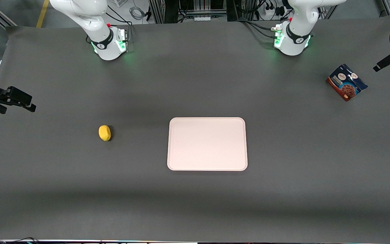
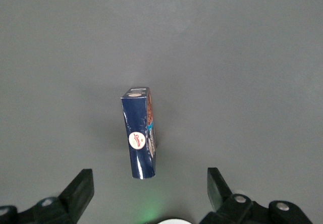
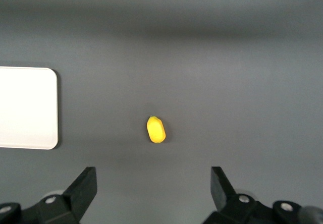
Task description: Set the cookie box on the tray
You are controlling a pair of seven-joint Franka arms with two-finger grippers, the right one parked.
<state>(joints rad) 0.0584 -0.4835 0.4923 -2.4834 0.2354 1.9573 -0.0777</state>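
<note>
Gripper (image 2: pixel 146 193) hung over the box (image 2: pixel 140 138) with fingers spread wide; tray (image 1: pixel 207 167) sat mid-frame, well apart.

Front overhead, wrist cameras facing down

cookie box (image 1: pixel 346 82) toward working arm's end | gripper (image 2: pixel 150 191) above it

- cookie box (image 1: pixel 346 83): dark blue, brown cookie picture, round white-red logo, red-brown edge
- tray (image 1: pixel 207 144): plain pale pink
- lemon-like object (image 1: pixel 104 133): yellow
- table (image 1: pixel 195 203): dark grey
- gripper (image 2: pixel 149 191): black fingers
</note>
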